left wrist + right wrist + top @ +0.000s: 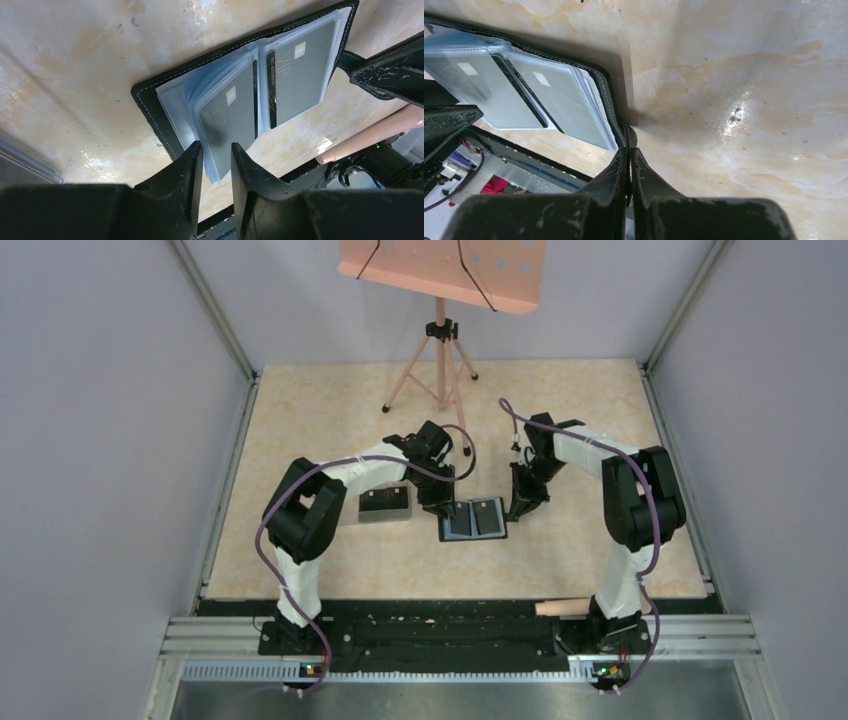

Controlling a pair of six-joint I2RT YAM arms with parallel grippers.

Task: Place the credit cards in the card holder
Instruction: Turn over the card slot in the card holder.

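The card holder lies open on the table, black cover down, with clear bluish sleeves fanned up. One black credit card sits in a left sleeve and another in the right one; both also show in the right wrist view. My left gripper hovers over the left sleeves' near corner, jaws a small gap apart and holding nothing. My right gripper is shut on the holder's snap tab at its right edge.
A clear plastic box with dark cards inside stands just left of the holder, under my left arm. A pink music stand stands at the back. A pale wooden rod lies at the table's near edge.
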